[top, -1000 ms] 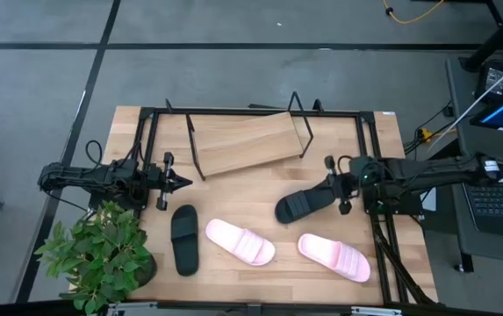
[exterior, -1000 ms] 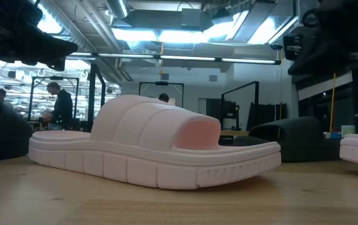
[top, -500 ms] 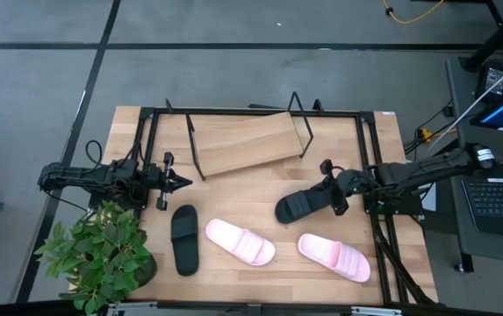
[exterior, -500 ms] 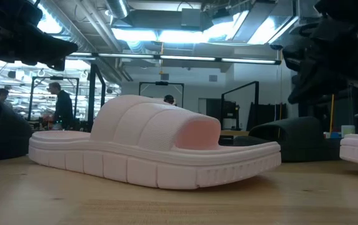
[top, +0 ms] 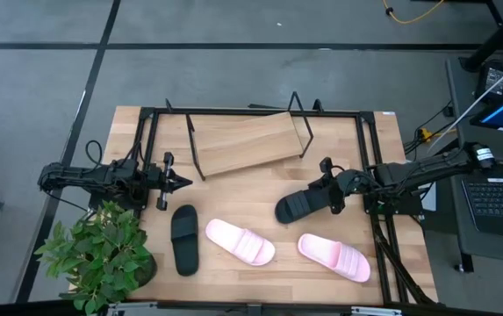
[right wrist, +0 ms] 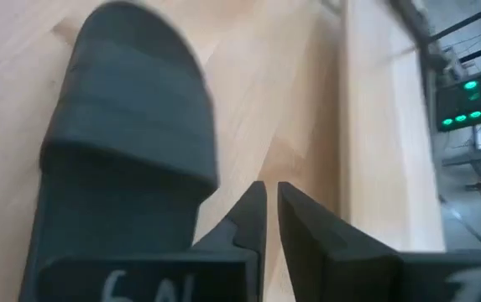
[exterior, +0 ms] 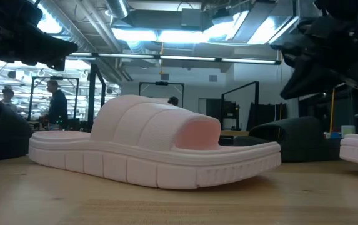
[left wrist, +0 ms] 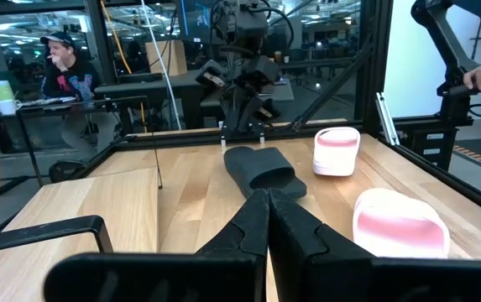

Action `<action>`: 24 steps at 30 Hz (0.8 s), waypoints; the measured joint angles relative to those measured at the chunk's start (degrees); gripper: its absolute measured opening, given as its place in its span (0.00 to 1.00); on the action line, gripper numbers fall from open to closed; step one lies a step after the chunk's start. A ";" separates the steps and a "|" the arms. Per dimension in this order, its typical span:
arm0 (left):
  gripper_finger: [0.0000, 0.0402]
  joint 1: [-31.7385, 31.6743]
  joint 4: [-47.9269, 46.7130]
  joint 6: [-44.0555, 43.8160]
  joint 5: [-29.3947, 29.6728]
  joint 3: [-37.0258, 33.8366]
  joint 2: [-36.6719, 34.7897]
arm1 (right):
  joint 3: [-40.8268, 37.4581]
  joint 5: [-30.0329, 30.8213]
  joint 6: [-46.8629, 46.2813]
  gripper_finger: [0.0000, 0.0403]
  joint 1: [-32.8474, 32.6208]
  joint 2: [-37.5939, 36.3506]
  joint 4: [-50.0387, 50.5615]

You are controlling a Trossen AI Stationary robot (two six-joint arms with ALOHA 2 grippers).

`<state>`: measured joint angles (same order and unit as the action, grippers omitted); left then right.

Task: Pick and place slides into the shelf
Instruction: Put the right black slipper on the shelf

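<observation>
- The right end effector (top: 332, 195) is hovering at the heel end of the black slide (top: 302, 204) right of centre in the high view, and its fingers are nearly pressed together with just a thin gap, not gripping anything.
- In the right wrist view that same black slide (right wrist: 118, 159) is filling the left half of the frame, with the finger (right wrist: 244, 220) tips sitting just beside its edge over bare wood.
- The left end effector (top: 179, 183) is waiting at the left side of the high view, just above the other black slide (top: 184, 239), fingers clenched together and empty. You can see it in the left wrist view (left wrist: 267, 201) too, pinched to a point.
- That second black slide is lying lower left of centre, right next to a potted plant (top: 100, 254) in the bottom left corner.
- Two pink slides are sitting along the lower part of the worktop (top: 251, 276): one pink slide (top: 240, 242) at bottom centre, and another pink slide (top: 334, 257) toward the lower right.
- The low view is pretty much all the centre pink slide (exterior: 147, 150), huge and close up.
- The shelf (top: 244, 141) is standing in the upper middle of the high view, slanted wood board on thin black wire legs, with no slides on it.
- A person (left wrist: 65, 74) is sitting in the upper left of the left wrist view, way behind the worktop.
</observation>
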<state>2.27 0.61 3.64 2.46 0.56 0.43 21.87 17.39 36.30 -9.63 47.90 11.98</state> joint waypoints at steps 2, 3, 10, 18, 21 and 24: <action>0.00 0.01 0.02 -0.04 0.00 0.00 0.00 | 0.00 2.08 0.02 0.09 0.00 0.00 -2.31; 0.00 0.02 0.02 -0.04 0.00 0.01 0.00 | 0.00 2.71 -0.03 0.09 0.00 -0.02 -3.19; 0.00 0.01 0.02 -0.07 0.00 0.00 -0.01 | 0.00 3.10 -0.15 0.09 0.02 -0.01 -4.93; 0.00 0.02 0.02 -0.08 0.00 0.00 0.00 | 0.00 3.27 -0.08 0.09 0.02 0.00 -4.91; 0.00 0.01 0.02 -0.05 0.00 0.00 0.00 | 0.00 3.83 0.11 0.09 0.02 0.00 -4.65; 0.00 0.00 0.02 -0.04 0.00 0.00 0.00 | 0.00 3.95 2.56 0.09 0.00 0.00 -3.88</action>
<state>2.26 0.62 3.60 2.46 0.56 0.42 21.87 21.34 38.86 -9.63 47.90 8.09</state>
